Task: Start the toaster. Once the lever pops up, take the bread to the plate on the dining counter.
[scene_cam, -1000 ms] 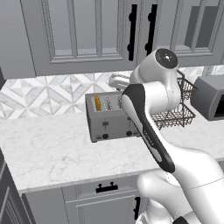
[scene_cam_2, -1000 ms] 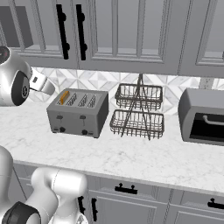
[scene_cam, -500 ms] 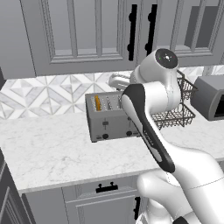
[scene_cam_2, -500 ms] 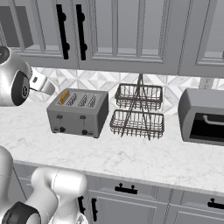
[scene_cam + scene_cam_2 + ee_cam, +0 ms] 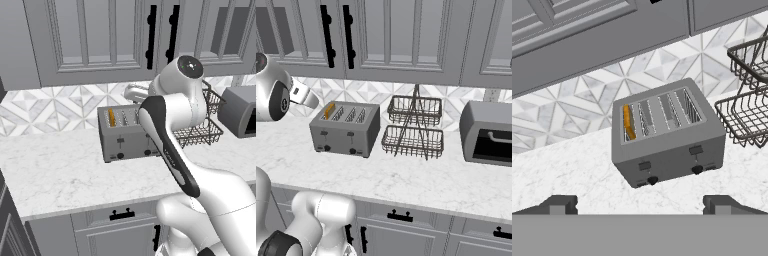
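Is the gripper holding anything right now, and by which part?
Nothing is held. In the hand view the gripper is open, short of the toaster, with the bread in its leftmost slot.

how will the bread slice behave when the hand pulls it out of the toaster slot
The bread looks thin and stands on edge in the leftmost slot of the toaster, so it is probably light and fairly stiff. Only its narrow top edge shows, so a grip would likely be shallow and could slip. Squeezing hard might crumble it.
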You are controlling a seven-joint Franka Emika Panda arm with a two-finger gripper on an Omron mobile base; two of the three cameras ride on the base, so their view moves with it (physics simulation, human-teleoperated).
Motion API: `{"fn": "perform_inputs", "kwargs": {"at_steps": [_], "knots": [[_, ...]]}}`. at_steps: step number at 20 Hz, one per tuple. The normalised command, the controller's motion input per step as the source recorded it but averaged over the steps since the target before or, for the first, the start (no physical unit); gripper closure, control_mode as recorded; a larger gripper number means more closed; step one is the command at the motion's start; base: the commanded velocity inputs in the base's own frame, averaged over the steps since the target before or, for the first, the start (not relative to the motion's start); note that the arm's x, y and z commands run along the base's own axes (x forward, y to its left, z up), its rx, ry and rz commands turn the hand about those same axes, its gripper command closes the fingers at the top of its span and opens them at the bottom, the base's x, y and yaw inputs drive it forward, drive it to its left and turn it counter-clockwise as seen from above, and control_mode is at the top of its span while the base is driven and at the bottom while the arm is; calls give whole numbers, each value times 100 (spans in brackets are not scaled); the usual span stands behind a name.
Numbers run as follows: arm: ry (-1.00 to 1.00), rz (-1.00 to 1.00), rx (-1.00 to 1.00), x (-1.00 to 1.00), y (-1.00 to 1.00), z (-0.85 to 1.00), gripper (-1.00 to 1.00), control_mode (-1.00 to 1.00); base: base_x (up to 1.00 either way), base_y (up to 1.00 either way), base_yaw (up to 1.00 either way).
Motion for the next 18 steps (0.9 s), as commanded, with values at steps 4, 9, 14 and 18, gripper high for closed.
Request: {"fn": "perform_inputs", "kwargs": {"at_steps": [4,9,14,18], "knots": [[0,0,0,0,0,0,-100,-100,0,0,0],[0,0,0,0,0,0,-100,-100,0,0,0],[0,0,0,0,0,0,-100,-100,0,0,0],[0,0,0,0,0,0,-100,-100,0,0,0]]}}
